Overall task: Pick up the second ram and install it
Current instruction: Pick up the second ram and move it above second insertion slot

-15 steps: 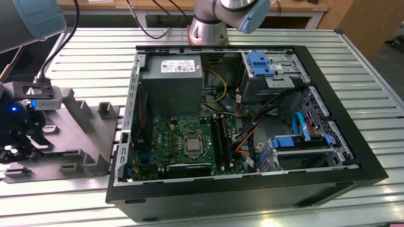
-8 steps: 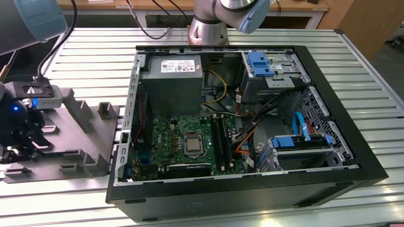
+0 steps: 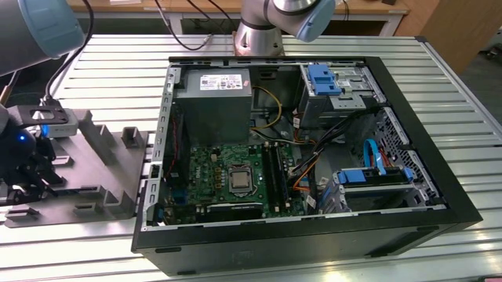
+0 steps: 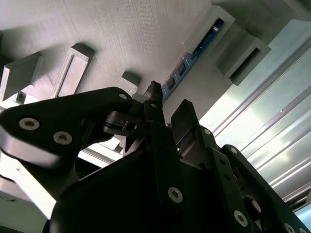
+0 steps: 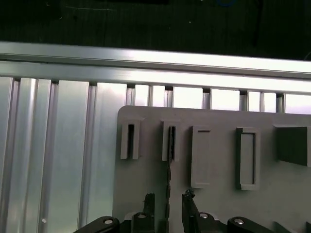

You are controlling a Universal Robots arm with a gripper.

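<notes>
straddling the second ram (image 5: 170, 155), the gripper (image 5: 167, 200) hangs over the grey holder (image 5: 146, 179). the stick stands on edge in 1 of the holder's slots. in the first wrist view we see it edge-on, a thin dark line running between the 2 fingertips (image 5: 148, 200) with a sliver of gap on each side. we read the jaws as released, nothing grasped yet. in the second wrist view the second ram (image 4: 192, 56) runs away from the fingertips along its slot.

in the exterior view the holder sits on the slatted table (image 3: 439, 88) at the exterior view's left, just beside the open computer case (image 3: 314, 252). the motherboard (image 3: 227, 176) lies inside the case.

our judgement for the grasp:
- keep the stick centred so both pads meet its flat faces together.
- squeeze firmly enough not to slip, and no harder.
- keep any pull in line with the slot walls.
- a skewed pinch could tilt the board or jam it in the slot.
</notes>
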